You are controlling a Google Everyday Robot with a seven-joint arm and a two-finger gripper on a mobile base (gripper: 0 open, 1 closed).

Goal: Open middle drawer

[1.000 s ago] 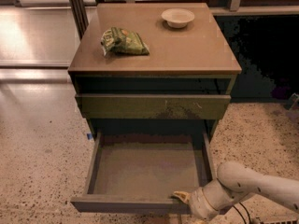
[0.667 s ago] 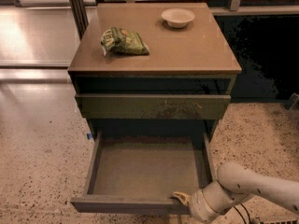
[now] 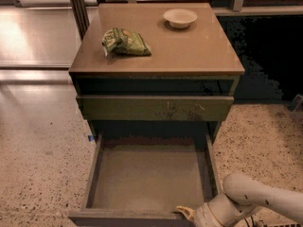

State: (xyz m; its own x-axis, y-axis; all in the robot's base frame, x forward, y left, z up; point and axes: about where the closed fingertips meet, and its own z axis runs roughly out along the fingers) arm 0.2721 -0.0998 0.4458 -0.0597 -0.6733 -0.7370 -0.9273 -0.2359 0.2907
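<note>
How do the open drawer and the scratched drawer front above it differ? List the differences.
The middle drawer is pulled out, floor exposed; the scratched front sits shut. The gripper is at the middle drawer's front edge; nothing touches the scratched front. Both are wide and handleless.

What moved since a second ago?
The wide, shallow grey-green middle drawer slid slightly further out toward the camera, with the end effector at its front edge moving along. The green snack bag, white bowl and scratched drawer front stayed put.
</note>
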